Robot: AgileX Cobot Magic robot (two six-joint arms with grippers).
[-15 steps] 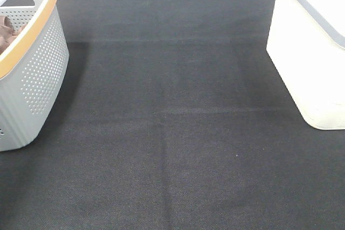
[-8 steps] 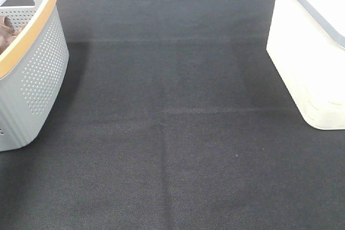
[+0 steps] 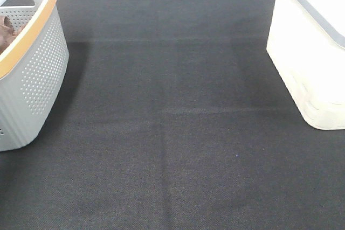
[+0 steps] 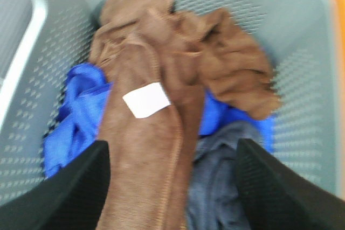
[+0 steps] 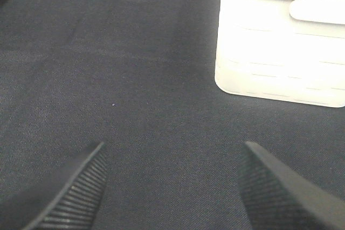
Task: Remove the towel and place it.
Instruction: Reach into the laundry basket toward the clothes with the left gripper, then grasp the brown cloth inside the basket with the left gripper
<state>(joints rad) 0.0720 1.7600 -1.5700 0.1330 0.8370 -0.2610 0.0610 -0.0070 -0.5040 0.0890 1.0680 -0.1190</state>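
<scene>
Black mat (image 3: 172, 122) is stretching from the basket (image 3: 38, 68) across to the bin (image 3: 312, 63), and in the high view almost nothing is differing from a second ago: basket and bin are sitting where they were, and neither of my arms is showing. Only the brown patch of towel (image 3: 6, 28) inside the basket rim is looking a touch altered, too slightly for me to be sure. I am judging from this that the towel is not yet lifted and the removal is only beginning. My left gripper (image 4: 172, 145) is moving above the basket with its fingers (image 4: 70, 187) part open, over the towel (image 4: 140, 160) but not clamping it. The towel is lying crumpled on top of a blue cloth (image 4: 75, 111) and a grey cloth (image 4: 221, 171), so I am expecting to have to pinch the towel alone. Its tag (image 4: 146, 99) is facing up, and it is looking blank; the wrist view is blurring, and I am finding no writing or brand anywhere. My right gripper (image 5: 172, 146) is waiting well apart from the basket, by the bin, fingers apart and holding nothing.
</scene>
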